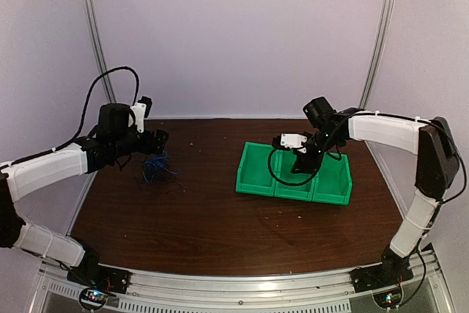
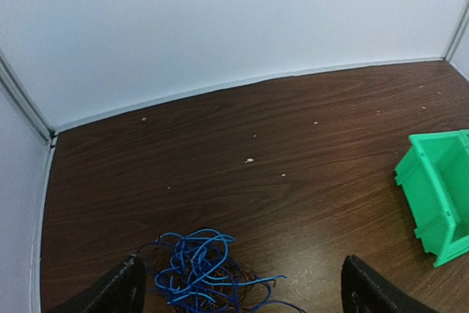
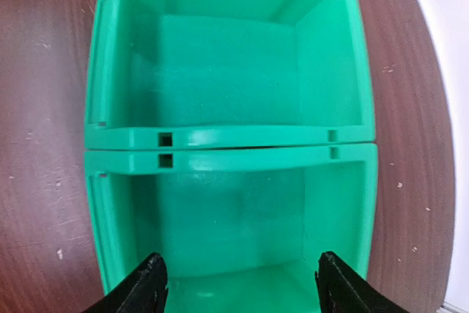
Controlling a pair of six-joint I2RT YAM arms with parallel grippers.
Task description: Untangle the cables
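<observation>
The cables (image 1: 156, 168) lie in a loose heap on the table (image 1: 198, 218), left of centre in the top view; the strands that show clearly are blue, with a few darker ones mixed in. In the left wrist view the same heap (image 2: 201, 269) sits at the bottom of the frame, left of the middle. The left gripper (image 1: 155, 142) hangs well above it with its jaws spread wide and gripping nothing: one finger (image 2: 110, 292) shows at the lower left right beside the heap, and the other stands well off at the lower right. No strand touches the near finger. At centre right of the top view three green bins (image 1: 256, 181) stand in a row, well apart from the cables. The right gripper (image 1: 302, 166) points down over the middle bin. In the right wrist view its jaws are also wide apart with nothing between them, both fingertips at the bottom edge over a bin (image 3: 234, 218) whose floor is bare green.
</observation>
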